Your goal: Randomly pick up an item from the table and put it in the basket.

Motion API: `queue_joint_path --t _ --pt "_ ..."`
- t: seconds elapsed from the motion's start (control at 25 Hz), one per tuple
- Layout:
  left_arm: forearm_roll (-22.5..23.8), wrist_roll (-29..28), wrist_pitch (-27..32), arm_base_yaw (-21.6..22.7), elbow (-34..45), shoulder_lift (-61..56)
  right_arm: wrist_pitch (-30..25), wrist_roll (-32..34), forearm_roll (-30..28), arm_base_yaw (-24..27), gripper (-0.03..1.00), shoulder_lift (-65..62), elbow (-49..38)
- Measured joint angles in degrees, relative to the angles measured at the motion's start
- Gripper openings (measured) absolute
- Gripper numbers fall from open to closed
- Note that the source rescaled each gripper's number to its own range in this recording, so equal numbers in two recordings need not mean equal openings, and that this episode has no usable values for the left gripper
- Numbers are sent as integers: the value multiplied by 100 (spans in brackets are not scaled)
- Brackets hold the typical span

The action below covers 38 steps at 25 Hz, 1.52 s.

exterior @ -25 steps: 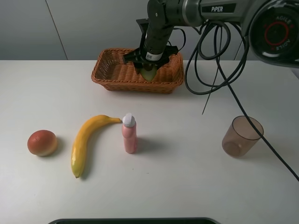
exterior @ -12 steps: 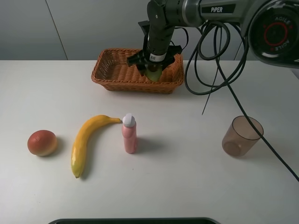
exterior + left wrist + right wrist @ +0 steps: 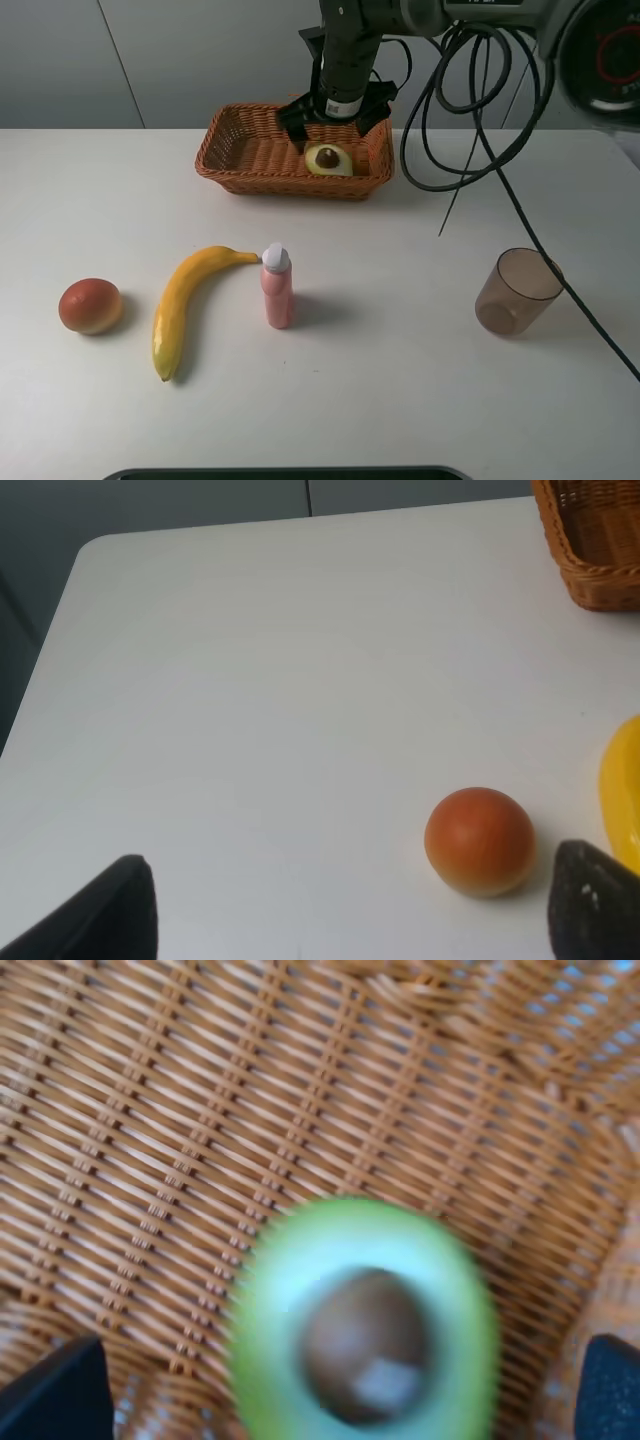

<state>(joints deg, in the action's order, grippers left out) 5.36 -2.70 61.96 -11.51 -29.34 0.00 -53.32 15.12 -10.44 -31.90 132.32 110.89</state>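
The halved avocado [image 3: 328, 159] lies cut face up in the orange-brown wicker basket [image 3: 240, 165] at the back of the white table [image 3: 400, 350]. My right gripper [image 3: 335, 120] hangs just above it, open and empty, jaws spread wide. In the right wrist view the avocado [image 3: 365, 1325] is blurred on the basket weave [image 3: 200, 1110], between the two fingertips [image 3: 50, 1390]. My left gripper [image 3: 345, 910] is open and empty, high over the table's left side.
An orange-red fruit [image 3: 90, 306], a yellow banana [image 3: 180, 300] and a pink bottle [image 3: 277, 287] stand front left. A translucent brown cup [image 3: 517, 292] stands at the right. Black cables [image 3: 470, 150] hang in front of it. The fruit [image 3: 479, 840] shows between the left fingers.
My right gripper has opened and let go of the avocado, which now lies face up in the basket. The gripper has risen slightly. The left arm has not moved.
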Motion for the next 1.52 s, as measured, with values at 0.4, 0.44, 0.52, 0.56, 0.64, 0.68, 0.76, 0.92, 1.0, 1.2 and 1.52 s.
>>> queue_joint_path --t 0.4,0.44,0.52,0.56,0.64,0.68,0.76,0.92,1.0,1.2,1.52 --pt "0 0 0 0 0 0 -1279 -931 -373 405 99 -2071 13" --pt "0 0 0 0 0 0 -1414 -976 -386 500 99 -2270 13" --pt "0 0 0 0 0 0 -1577 -1125 -397 758 99 -2617 13" --pt "0 0 0 0 0 0 -1605 -1217 -397 878 99 -2792 13" --pt "0 0 0 0 0 0 -1629 -1374 -397 1189 99 -3132 13" --pt "0 0 0 0 0 0 -1629 -1466 -409 1356 99 -3278 2" --pt "0 0 0 0 0 0 -1642 -1608 -466 1684 99 -3645 -100" --pt "0 0 0 0 0 0 -1642 -1764 -539 2509 99 -4359 -450" --pt "0 0 0 0 0 0 -1651 -1917 -539 2911 99 -4721 -706" --pt "0 0 0 0 0 0 -1667 -2205 -539 3812 99 -5696 -1477" --pt "0 0 0 0 0 0 -1683 -2511 -28 4054 100 -7385 -2984"
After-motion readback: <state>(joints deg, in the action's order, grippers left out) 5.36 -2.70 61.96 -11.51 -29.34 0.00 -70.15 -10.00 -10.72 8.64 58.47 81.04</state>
